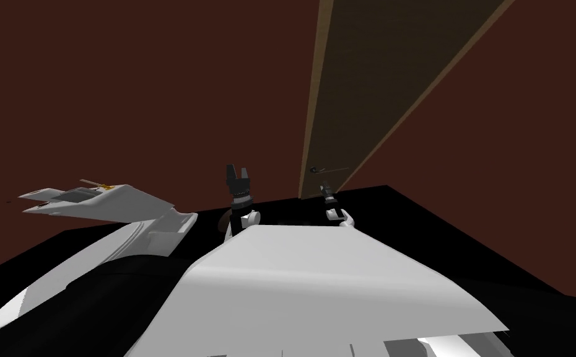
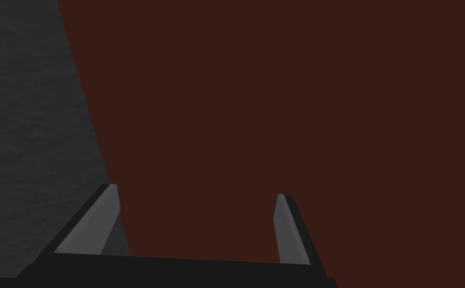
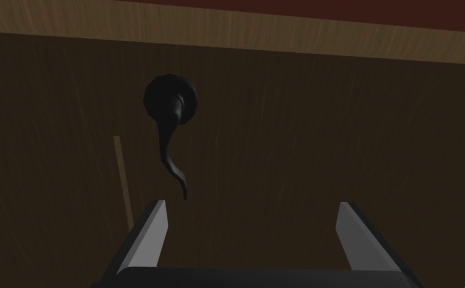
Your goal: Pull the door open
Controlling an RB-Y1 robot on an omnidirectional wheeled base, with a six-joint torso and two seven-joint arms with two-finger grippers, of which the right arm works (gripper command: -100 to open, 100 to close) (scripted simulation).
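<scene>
Right gripper (image 3: pixel 251 203), fingers spread and empty, faces the dark wooden door (image 3: pixel 301 125). Its black lever handle (image 3: pixel 169 130) hangs just beyond one finger, off-centre, so closing now would likely miss it. Left gripper (image 2: pixel 196 191) is likewise spread, empty.

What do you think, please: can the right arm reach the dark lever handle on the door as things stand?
Probably yes. The right end effector is open, facing the door, and the handle ends just ahead of it, slightly off-centre, with nothing between; a small sideways shift should line it up.
</scene>
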